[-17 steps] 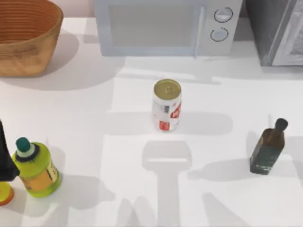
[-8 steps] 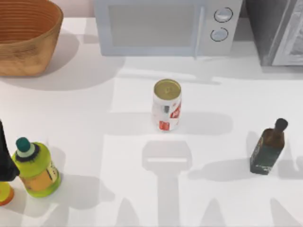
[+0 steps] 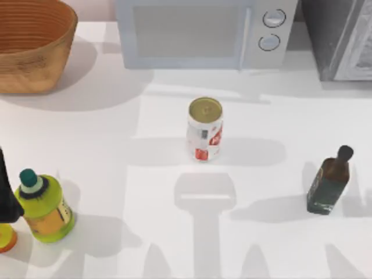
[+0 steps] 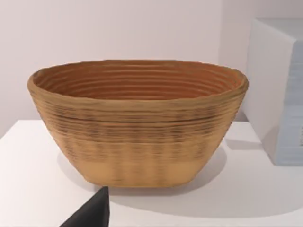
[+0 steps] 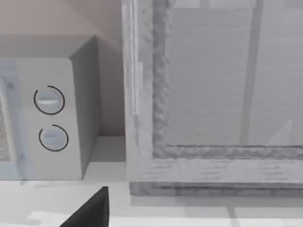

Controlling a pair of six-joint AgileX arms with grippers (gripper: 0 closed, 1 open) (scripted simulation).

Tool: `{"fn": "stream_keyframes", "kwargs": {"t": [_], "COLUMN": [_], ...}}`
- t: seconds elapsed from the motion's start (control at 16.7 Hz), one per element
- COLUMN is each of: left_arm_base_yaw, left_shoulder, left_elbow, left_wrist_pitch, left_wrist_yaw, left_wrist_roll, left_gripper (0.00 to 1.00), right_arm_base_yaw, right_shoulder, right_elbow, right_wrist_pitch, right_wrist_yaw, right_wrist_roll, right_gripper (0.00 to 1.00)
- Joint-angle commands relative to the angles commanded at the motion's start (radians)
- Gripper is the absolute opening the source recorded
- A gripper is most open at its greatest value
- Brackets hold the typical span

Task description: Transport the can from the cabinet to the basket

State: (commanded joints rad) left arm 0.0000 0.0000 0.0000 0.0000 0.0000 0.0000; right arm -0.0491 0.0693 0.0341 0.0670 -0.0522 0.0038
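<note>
The can (image 3: pixel 204 136), white with red patches and a dull gold top, stands upright on the table's middle, in front of the microwave. The wicker basket (image 3: pixel 40 64) sits at the back left corner, and the left wrist view shows the basket (image 4: pixel 137 137) close up with nothing inside. The dark grey speckled cabinet (image 3: pixel 331 40) is at the back right, and the right wrist view faces the cabinet (image 5: pixel 213 161) and its lighter door panel. A dark edge of my left gripper (image 4: pixel 92 213) and of my right gripper (image 5: pixel 92 210) pokes into each wrist view.
A pale microwave (image 3: pixel 197 35) with two knobs stands at the back centre. A dark glass bottle (image 3: pixel 329 181) is at the right. A yellow-green bottle (image 3: pixel 42 206) with a teal cap and a black object (image 3: pixel 7 195) stand at the left edge.
Only the arm shadows along the table's front edge have shifted. The can, the bottles and the basket stay where they were.
</note>
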Motion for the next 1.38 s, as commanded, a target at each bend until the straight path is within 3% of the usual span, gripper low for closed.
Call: {"fn": "stream_keyframes", "kwargs": {"t": [0.24, 0.72, 0.96, 1.2, 1.38], "left_arm_base_yaw": [0.000, 0.000, 0.000, 0.000, 0.000], "left_shoulder": [0.000, 0.000, 0.000, 0.000, 0.000], "left_elbow": [0.000, 0.000, 0.000, 0.000, 0.000], "left_wrist_pitch": [0.000, 0.000, 0.000, 0.000, 0.000], "left_wrist_yaw": [0.000, 0.000, 0.000, 0.000, 0.000], "left_wrist_roll": [0.000, 0.000, 0.000, 0.000, 0.000], "left_gripper": [1.00, 1.00, 1.00, 1.00, 1.00], "right_arm_base_yaw": [-0.166, -0.608, -0.809, -0.947, -0.976], "right_shoulder": [0.234, 1.029, 1.333, 1.469, 1.481], "right_elbow": [0.083, 0.250, 0.302, 0.328, 0.333], "right_wrist_pitch": [0.224, 0.823, 1.026, 1.129, 1.144], "right_wrist_yaw": [-0.166, -0.601, -0.797, -0.931, -0.959], "right_wrist_roll": [0.010, 0.028, 0.030, 0.028, 0.028], "right_gripper": [1.00, 1.00, 1.00, 1.00, 1.00]}}
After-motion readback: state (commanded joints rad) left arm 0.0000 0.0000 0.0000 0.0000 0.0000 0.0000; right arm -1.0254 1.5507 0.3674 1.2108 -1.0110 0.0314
